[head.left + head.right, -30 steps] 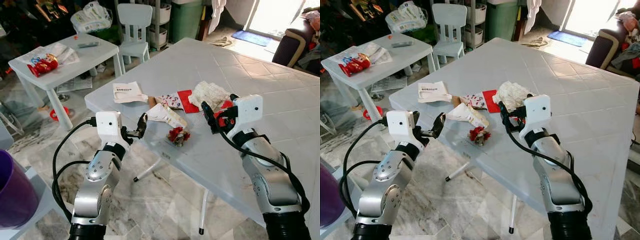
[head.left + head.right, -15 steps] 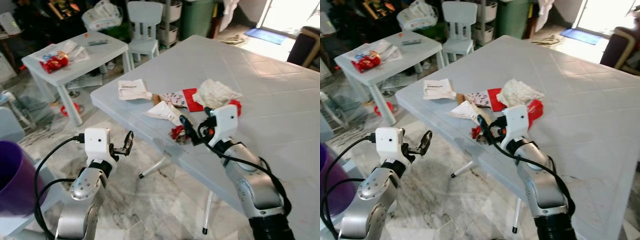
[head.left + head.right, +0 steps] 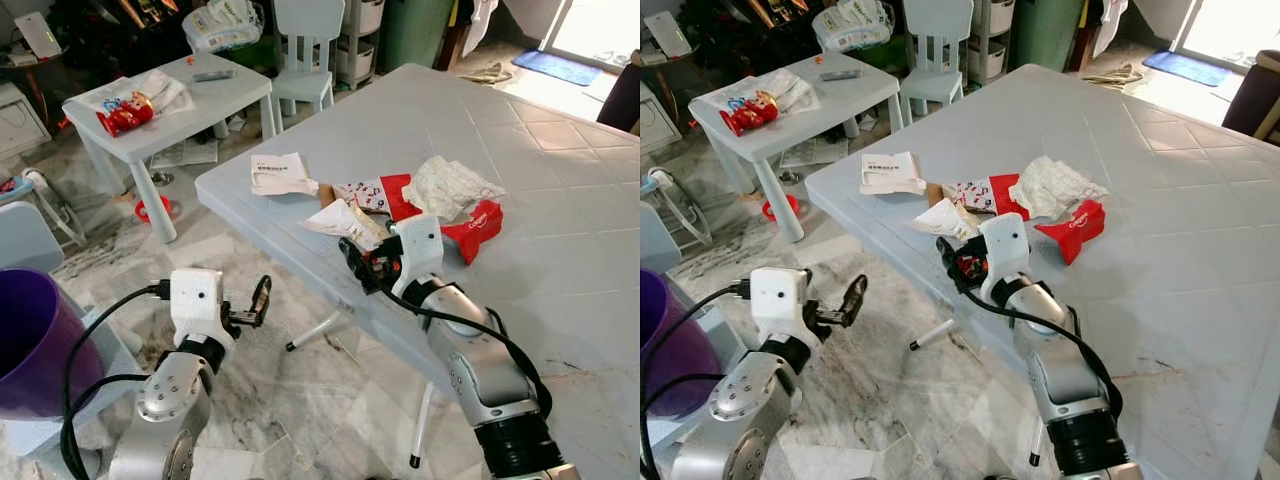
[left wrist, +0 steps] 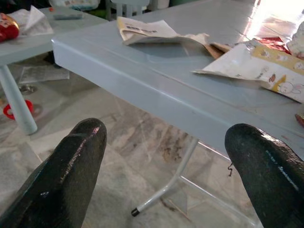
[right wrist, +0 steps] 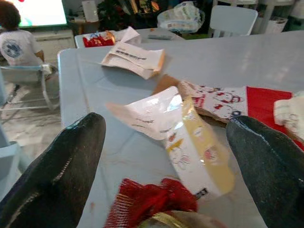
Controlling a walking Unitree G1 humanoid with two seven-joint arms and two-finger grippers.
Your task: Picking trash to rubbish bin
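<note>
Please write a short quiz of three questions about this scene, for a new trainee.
1. True or false: the right hand is open over the small red wrapper on the big table.
2. Where is the left hand? A) above the floor, beside the table edge B) on the table
3. Fill in: the purple bin stands on the robot's ____ side.

Key: 1 true; 2 A; 3 left.

Head stereo pair: looks forward and down from above onto the grey table [image 3: 560, 200], its left corner at upper left. Left wrist view: low, near tabletop level, facing the table edge [image 4: 142, 80] from close by. Right wrist view: just above the tabletop, facing the white wrapper [image 5: 190, 137]; all views share this corner litter.
</note>
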